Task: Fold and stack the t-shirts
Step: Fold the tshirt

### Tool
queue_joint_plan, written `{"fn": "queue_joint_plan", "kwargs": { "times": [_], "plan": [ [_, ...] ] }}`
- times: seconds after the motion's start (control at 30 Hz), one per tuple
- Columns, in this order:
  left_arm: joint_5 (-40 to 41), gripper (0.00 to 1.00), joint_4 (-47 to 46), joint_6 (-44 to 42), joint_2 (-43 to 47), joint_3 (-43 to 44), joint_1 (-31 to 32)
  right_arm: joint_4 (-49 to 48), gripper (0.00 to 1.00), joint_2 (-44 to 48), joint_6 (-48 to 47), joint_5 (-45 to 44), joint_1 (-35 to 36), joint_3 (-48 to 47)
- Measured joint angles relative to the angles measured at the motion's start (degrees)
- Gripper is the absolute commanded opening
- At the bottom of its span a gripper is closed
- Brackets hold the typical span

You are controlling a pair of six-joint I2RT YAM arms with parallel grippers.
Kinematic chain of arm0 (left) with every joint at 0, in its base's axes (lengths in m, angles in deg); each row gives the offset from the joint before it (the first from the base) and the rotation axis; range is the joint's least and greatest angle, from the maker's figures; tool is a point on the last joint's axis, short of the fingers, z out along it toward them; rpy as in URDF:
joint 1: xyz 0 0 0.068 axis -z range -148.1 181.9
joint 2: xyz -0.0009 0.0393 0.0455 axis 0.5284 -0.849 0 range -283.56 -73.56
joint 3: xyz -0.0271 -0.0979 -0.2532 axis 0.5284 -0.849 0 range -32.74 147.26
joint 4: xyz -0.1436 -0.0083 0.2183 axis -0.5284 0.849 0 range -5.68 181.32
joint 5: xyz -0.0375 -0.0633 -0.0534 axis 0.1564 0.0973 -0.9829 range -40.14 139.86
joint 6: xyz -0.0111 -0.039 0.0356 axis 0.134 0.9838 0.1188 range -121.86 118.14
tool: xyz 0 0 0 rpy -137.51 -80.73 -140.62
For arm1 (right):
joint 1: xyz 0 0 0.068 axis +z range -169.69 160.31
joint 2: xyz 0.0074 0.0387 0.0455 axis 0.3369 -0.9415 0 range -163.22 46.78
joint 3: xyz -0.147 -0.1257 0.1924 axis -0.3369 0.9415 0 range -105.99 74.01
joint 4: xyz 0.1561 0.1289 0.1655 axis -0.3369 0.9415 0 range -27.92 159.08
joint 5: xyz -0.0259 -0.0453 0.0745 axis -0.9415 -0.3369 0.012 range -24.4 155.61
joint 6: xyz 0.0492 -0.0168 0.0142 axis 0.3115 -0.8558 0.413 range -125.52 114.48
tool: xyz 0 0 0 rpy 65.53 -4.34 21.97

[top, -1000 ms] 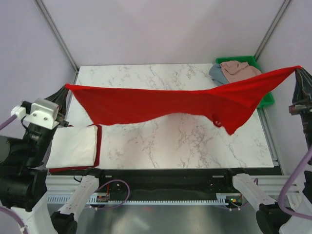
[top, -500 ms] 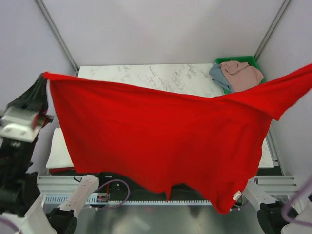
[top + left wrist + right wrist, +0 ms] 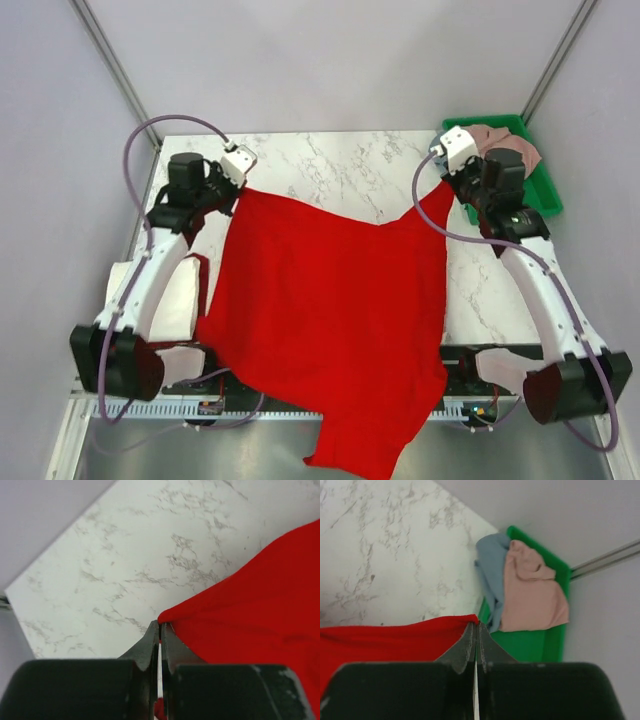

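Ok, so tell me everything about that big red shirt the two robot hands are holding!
The big bright red t-shirt is plain soft cloth, a little wrinkled. It is held spread out in the air above the white marble table, and its bottom end hangs past the near edge. The left gripper pinches one far corner and the right gripper pinches the other, both shut tight on the cloth. The top edge sags into a dip between them.
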Motion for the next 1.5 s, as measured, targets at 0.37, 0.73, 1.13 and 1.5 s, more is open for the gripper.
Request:
{"fn": "queue_joint_plan", "kwargs": {
  "times": [0.37, 0.73, 1.13, 1.5],
  "plan": [
    [5.8, 0.02, -10.3, -2.5, -30.4, 4.7, -0.1, -14.7, 0.00, -29.4, -1.4, 2.3, 0.1, 3.6],
    [14.1, 0.02, -13.5, -2.9, -41.3, 17.2, -0.5, -18.2, 0.00, -46.1, 1.4, 1.0, 0.2, -21.2],
    [19.3, 0.02, -13.7, -2.8, -47.8, 23.2, -1.7, -14.8, 0.00, -74.5, 3.8, -1.2, 0.4, -53.1],
    [20.3, 0.02, -12.4, -2.9, -55.3, 31.5, -3.3, -12.9, 0.00, -83.1, 4.2, -3.5, 0.6, -63.5]
  ]
}}
